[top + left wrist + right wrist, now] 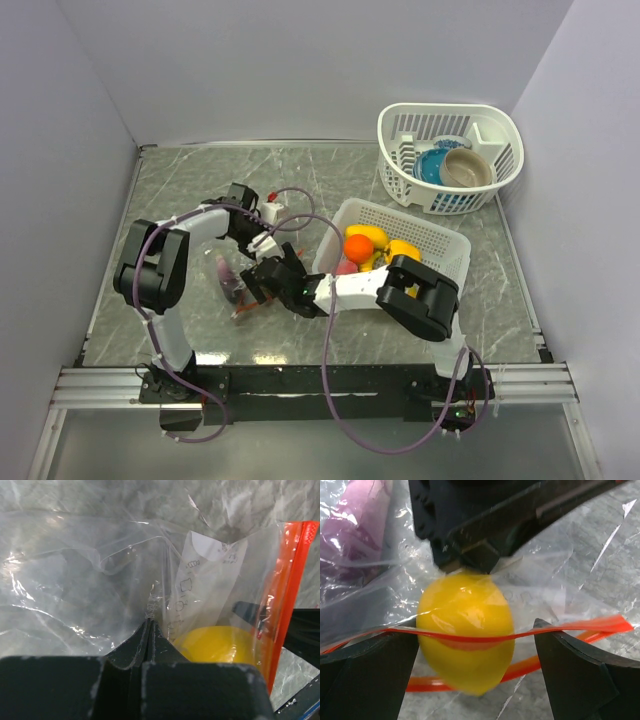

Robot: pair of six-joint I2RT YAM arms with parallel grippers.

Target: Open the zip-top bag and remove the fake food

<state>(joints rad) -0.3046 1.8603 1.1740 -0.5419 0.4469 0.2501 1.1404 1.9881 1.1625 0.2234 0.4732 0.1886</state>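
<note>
The zip-top bag (238, 300) lies on the table between the two grippers, its red-orange zip strip (580, 626) parted. My left gripper (150, 623) is shut on a fold of the bag's clear plastic (75, 580); in the top view it (262, 243) is just behind the bag. A yellow fake fruit (465, 630) sits in the bag's mouth, half out past the strip, and also shows in the left wrist view (220, 645). My right gripper (476, 630) is open, with its fingers either side of the yellow fruit. A purple piece (355, 525) lies deeper in the bag.
A white rectangular mesh basket (440, 240) right of the bag holds an orange piece (357, 247), yellow pieces (375, 236) and a pink one. A round white basket (500, 130) at the back right holds a blue bowl (432, 165) and a tan bowl (468, 168).
</note>
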